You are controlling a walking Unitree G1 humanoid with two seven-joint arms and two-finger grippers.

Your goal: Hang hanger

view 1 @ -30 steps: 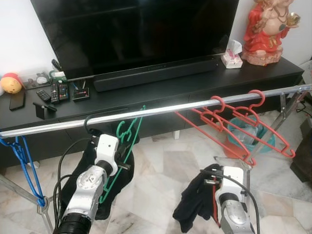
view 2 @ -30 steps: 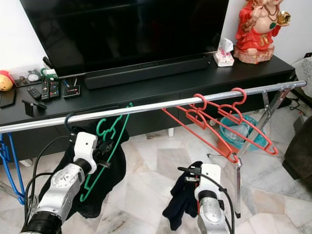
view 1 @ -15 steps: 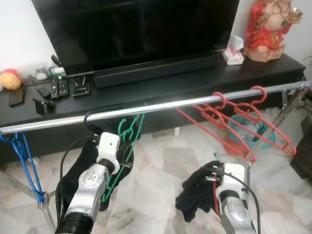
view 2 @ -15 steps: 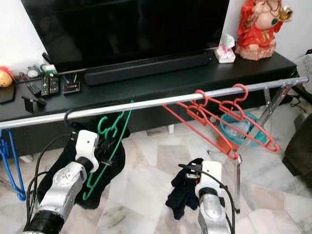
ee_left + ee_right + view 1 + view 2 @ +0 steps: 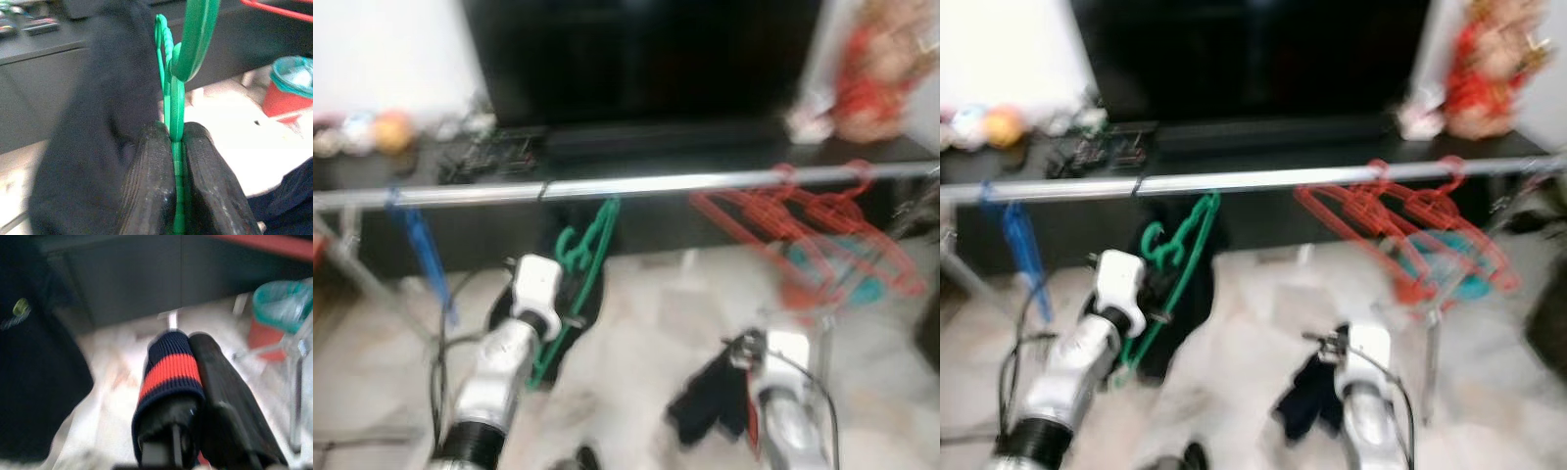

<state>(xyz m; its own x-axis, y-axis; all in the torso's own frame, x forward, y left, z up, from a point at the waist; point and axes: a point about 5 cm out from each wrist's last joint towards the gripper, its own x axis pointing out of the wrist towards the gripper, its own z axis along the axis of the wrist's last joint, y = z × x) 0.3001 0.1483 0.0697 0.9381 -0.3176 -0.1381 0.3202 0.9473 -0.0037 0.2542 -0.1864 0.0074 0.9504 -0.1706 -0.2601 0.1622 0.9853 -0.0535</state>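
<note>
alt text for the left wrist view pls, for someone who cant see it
The left gripper is shut on a green hanger, its two black fingers pinching the thin plastic edge-on. A dark garment hangs beside the hanger, with a black cabinet behind and a red bucket with a teal liner on pale floor.

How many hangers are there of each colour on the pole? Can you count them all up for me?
Green hangers: 0
Blue hangers: at least 1, too blurry to be sure
Red hangers: at least 2, going by the 2 hooks that show; too blurry to be sure
Total: at least 3
</note>
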